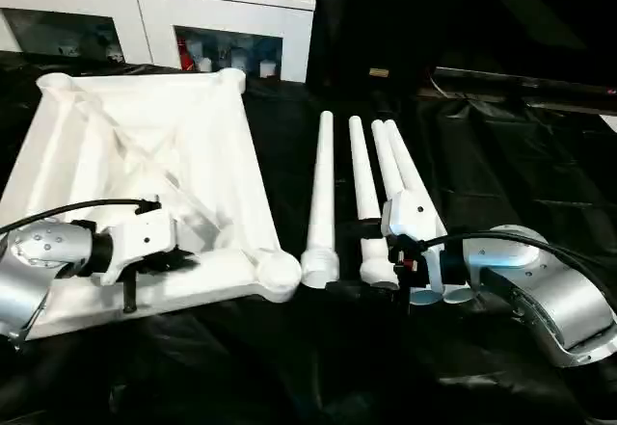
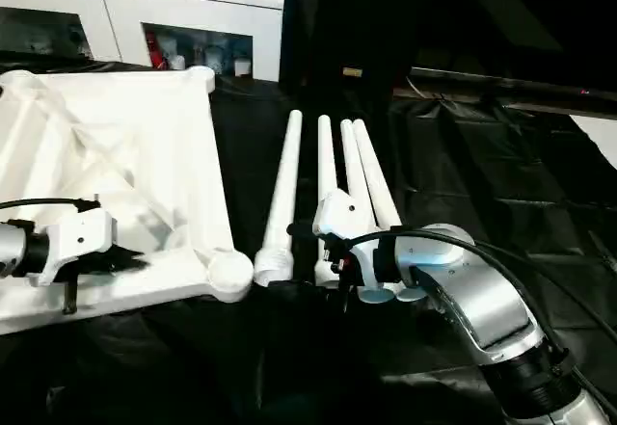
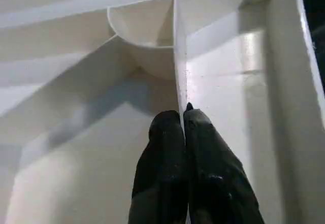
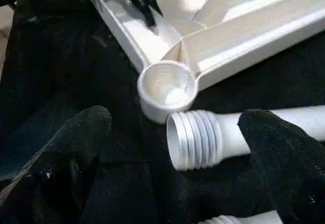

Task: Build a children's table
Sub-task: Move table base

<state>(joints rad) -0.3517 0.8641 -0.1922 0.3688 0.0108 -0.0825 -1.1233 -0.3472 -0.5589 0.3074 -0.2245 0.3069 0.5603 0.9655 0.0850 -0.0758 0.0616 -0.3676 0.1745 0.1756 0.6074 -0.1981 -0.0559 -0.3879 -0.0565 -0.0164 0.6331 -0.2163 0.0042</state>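
black cloth (image 1: pixel 289 367) covers the work surface, with a white cabinet (image 1: pixel 231 20) behind. the upside-down children's table top (image 1: pixel 145 146) lies on the left so its corner sockets face up for the legs. the left gripper (image 3: pixel 183 120) has its jaws pinched shut on a thin rib (image 3: pixel 179 71) of the underside, likely to hold the top steady. four legs (image 1: pixel 362 189) lie side by side just beside it. the right gripper (image 4: pixel 172 132) has its jaws wide open around the nearest leg's (image 4: pixel 203 137) threaded end, holding nothing yet, close to the corner socket (image 4: pixel 166 87).
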